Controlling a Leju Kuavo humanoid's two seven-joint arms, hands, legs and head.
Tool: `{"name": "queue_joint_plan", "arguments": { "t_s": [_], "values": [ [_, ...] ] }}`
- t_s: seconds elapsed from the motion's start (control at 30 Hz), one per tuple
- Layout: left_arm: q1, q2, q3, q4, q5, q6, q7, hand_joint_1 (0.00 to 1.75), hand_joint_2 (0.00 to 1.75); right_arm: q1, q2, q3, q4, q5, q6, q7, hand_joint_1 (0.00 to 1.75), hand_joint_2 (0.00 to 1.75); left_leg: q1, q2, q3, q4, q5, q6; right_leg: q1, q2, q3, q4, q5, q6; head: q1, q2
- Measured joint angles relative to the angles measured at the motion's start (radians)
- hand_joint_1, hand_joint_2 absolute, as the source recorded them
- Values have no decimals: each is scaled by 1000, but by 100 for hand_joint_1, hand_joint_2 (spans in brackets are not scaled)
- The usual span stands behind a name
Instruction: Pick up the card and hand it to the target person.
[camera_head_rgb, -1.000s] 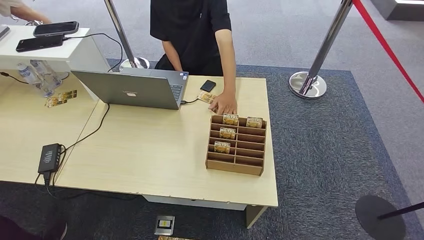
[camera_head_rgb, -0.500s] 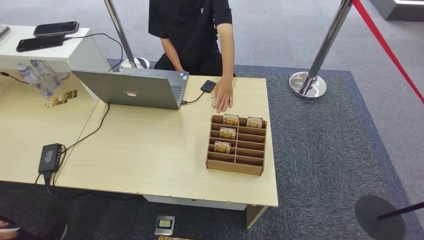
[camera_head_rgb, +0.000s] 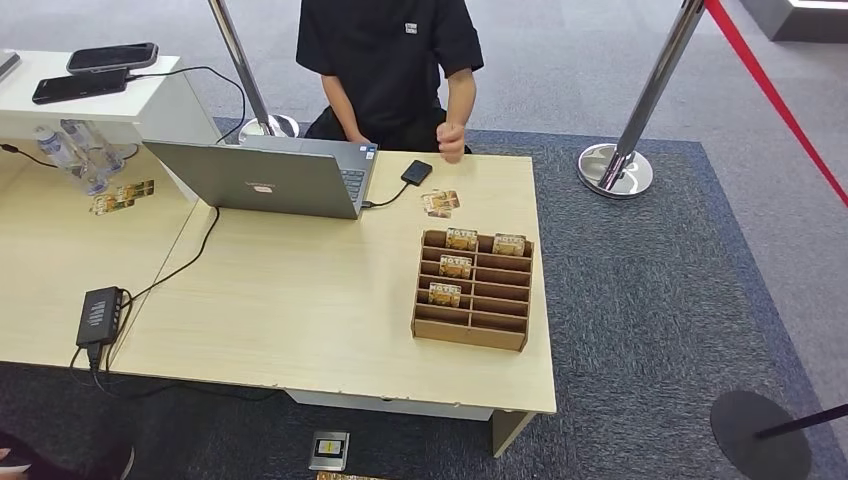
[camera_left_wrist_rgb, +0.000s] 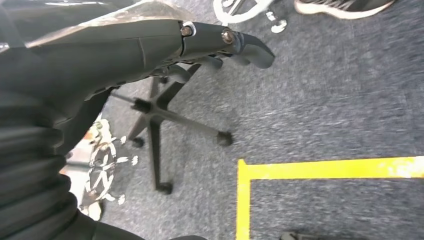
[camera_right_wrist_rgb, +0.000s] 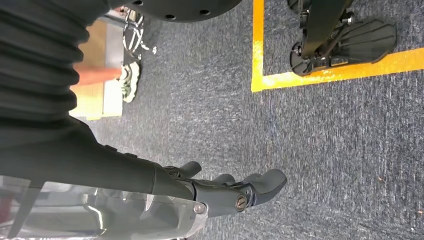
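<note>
Right hand hanging over the carpeted floor.

The right hand (camera_right_wrist_rgb: 220, 190) is hanging above grey carpet (camera_right_wrist_rgb: 325, 150), holding nothing, its dark fingers (camera_right_wrist_rgb: 265, 182) lying loosely apart and nearly straight. Yellow floor tape (camera_right_wrist_rgb: 320, 75) is making a corner on the carpet. A sneaker (camera_right_wrist_rgb: 129, 80) is showing near a pale wooden panel (camera_right_wrist_rgb: 92, 100), possibly a tabletop's side, though the edge is blurring.
</note>
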Motion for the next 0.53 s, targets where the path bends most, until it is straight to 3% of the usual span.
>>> {"name": "queue_joint_plan", "arguments": {
  "t_s": [0.03,0.1,0.17,0.23,0.53],
  "values": [
    [4,4,-16,-2,22,-9,3,0,175,5,-3,17,-2,-23,6,-1,0,175,0,0,0,0,0,0,0,0,0,0,0,0,0,0],
    [12,12,-47,-7,64,-27,9,0,175,16,-9,50,-6,-66,17,-2,0,87,0,0,0,0,0,0,0,0,0,0,0,0,0,0],
    [20,20,-78,-13,104,-44,14,0,87,26,-16,81,-9,-107,27,-3,0,0,0,0,0,0,0,0,0,0,0,0,0,0,0,0],
    [27,27,-109,-18,144,-61,19,0,0,36,-22,112,-14,-148,37,-4,0,0,0,0,0,0,0,0,0,0,0,0,0,0,0,0],
    [61,60,-246,-45,324,-136,43,0,0,82,-49,250,-38,-331,84,-9,0,0,0,0,0,0,0,0,0,0,0,0,0,0,0,0]
  ]
}}
